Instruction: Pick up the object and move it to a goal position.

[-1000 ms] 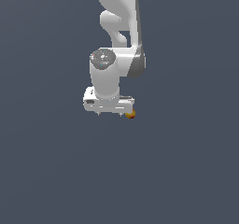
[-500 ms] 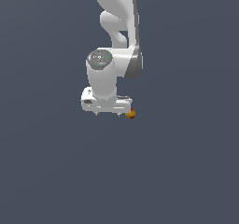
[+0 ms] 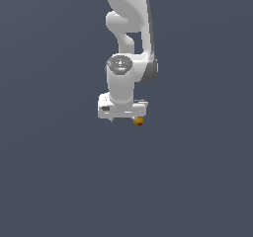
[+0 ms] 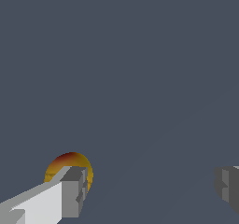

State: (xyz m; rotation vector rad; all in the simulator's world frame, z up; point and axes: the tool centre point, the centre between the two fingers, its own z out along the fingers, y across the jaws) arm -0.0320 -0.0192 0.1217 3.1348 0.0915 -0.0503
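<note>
Ball [image 4: 66,164] sits just behind one finger [image 4: 70,195] of pincer [image 4: 151,190], which is spread wide, grasping nothing

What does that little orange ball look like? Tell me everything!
The ball is tiny, round and smooth, orange-yellow with a dark red patch on one side. In the exterior view it peeks out under the white gripper. One finger covers part of it; the other finger stands far away, so nothing squeezes it.
</note>
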